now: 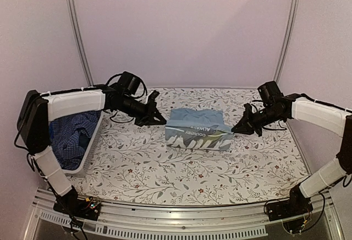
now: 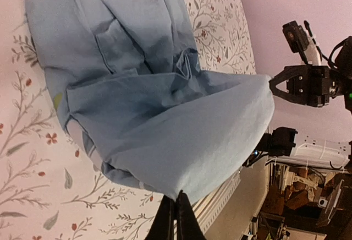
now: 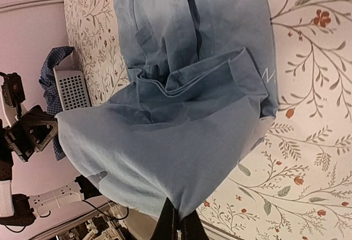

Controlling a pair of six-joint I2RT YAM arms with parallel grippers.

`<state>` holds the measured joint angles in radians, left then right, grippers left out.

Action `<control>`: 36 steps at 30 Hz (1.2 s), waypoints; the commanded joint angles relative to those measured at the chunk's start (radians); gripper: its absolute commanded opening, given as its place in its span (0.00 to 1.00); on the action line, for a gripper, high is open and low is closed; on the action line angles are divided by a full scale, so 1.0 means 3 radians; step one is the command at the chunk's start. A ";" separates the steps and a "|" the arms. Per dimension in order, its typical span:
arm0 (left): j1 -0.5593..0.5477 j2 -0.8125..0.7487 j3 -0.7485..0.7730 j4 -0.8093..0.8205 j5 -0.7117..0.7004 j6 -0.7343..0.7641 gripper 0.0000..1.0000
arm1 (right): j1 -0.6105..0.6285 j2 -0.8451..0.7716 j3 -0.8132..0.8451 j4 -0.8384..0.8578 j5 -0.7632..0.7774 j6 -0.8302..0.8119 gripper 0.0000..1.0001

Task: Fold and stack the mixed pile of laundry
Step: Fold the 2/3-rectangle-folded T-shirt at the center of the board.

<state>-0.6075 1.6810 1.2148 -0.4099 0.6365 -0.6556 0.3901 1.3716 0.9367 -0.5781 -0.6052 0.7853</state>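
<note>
Mid tabletop [image 1: 165, 168]: light-blue shirt [image 1: 195, 118], bunched, lettered side facing front
Left tool [image 1: 160, 120]: clenched on shirt's left edge
Right tool [image 1: 237, 129]: clenched on shirt's right edge
Basket [image 1: 74, 169], far left: checked shirt [image 1: 71, 135] piled inside

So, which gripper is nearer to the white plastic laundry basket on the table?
Left. The left gripper pinches the light-blue shirt at its left edge, just right of the white plastic basket; the right gripper pinches the shirt's right edge, beyond the whole shirt.
</note>
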 commanded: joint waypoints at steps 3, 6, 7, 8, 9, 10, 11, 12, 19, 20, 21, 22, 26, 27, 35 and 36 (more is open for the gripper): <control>0.0458 0.0916 0.1052 -0.0321 0.0005 0.0214 0.00 | -0.0335 0.0957 0.1014 -0.0037 0.0087 -0.0543 0.00; 0.0518 0.1422 0.1634 -0.0377 -0.0011 0.0265 0.00 | -0.0414 0.1590 0.1623 -0.0035 0.0003 -0.0752 0.00; 0.0527 0.1599 0.1816 -0.0412 -0.0023 0.0280 0.00 | -0.0435 0.1747 0.1806 -0.0032 -0.0029 -0.0835 0.00; 0.0531 0.1769 0.1991 -0.0448 -0.0025 0.0285 0.00 | -0.0444 0.1949 0.1968 -0.0049 -0.0018 -0.0886 0.00; 0.0539 0.1930 0.2117 -0.0454 -0.0040 0.0282 0.00 | -0.0447 0.2180 0.2096 -0.0061 0.0010 -0.0950 0.00; 0.0541 0.2069 0.2236 -0.0454 -0.0065 0.0271 0.00 | -0.0455 0.2306 0.2208 -0.0062 0.0021 -0.0989 0.00; 0.0540 0.2206 0.2319 -0.0434 -0.0062 0.0251 0.00 | -0.0454 0.2465 0.2288 -0.0066 0.0033 -0.1047 0.00; 0.0535 0.2318 0.2367 -0.0388 -0.0042 0.0237 0.00 | -0.0461 0.2568 0.2341 -0.0067 0.0051 -0.1085 0.00; 0.0396 0.2526 0.2061 -0.0231 -0.0048 0.0270 0.00 | -0.0442 0.2947 0.2019 0.0200 -0.0001 -0.1135 0.00; 0.0371 0.2451 0.1908 -0.0197 -0.0057 0.0283 0.00 | -0.0425 0.2914 0.1937 0.0216 -0.0007 -0.1135 0.00; 0.0349 0.2354 0.1711 -0.0147 -0.0067 0.0291 0.00 | -0.0400 0.2866 0.1851 0.0230 -0.0020 -0.1135 0.00; 0.0328 0.2224 0.1499 -0.0084 -0.0078 0.0283 0.00 | -0.0363 0.2810 0.1723 0.0258 -0.0042 -0.1134 0.00; 0.0248 0.1598 0.0579 0.0164 -0.0222 0.0235 0.00 | -0.0215 0.2215 0.0875 0.0544 -0.0161 -0.0922 0.00; 0.0240 0.1431 0.0411 0.0188 -0.0247 0.0231 0.00 | -0.0196 0.1981 0.0715 0.0563 -0.0180 -0.0882 0.00; 0.0278 0.0887 0.0236 0.0087 -0.0282 0.0223 0.00 | -0.0202 0.1228 0.0579 0.0253 -0.0078 -0.0850 0.00; 0.0287 0.0903 0.0319 0.0039 -0.0296 0.0246 0.00 | -0.0212 0.1238 0.0637 0.0209 -0.0066 -0.0898 0.00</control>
<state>-0.5400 1.9785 1.2503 -0.3733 0.5835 -0.5964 0.3477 1.7752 1.0676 -0.4629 -0.6632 0.5392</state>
